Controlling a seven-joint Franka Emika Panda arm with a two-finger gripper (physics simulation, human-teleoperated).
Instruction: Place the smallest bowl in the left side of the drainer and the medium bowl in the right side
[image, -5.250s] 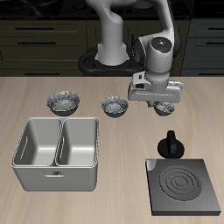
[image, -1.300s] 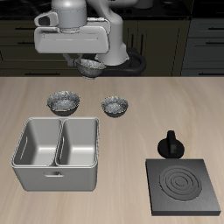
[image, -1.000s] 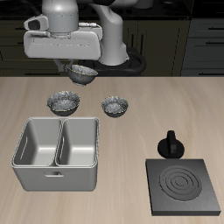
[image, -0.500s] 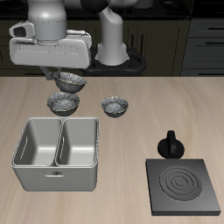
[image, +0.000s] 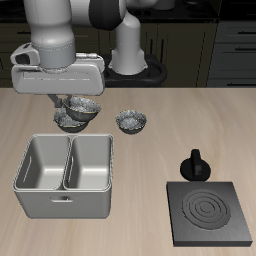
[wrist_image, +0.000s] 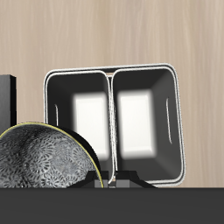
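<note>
The drainer (image: 64, 172) sits on the table (image: 150, 160) near its front edge, both compartments showing bare in the wrist view (wrist_image: 114, 114). Above and just behind it, the hand (image: 78, 100) grips the smallest bowl (image: 81, 107) by its rim, held in the air. The medium bowl (image: 131, 122) rests farther along the table.

Flat black stove plate (image: 208, 212) with ring marks, sat near the table's front edge. Small black knobbed thing (image: 195, 165) just behind it. Wooden table (image: 150, 175), dark cabinets (image: 232, 50) behind.
</note>
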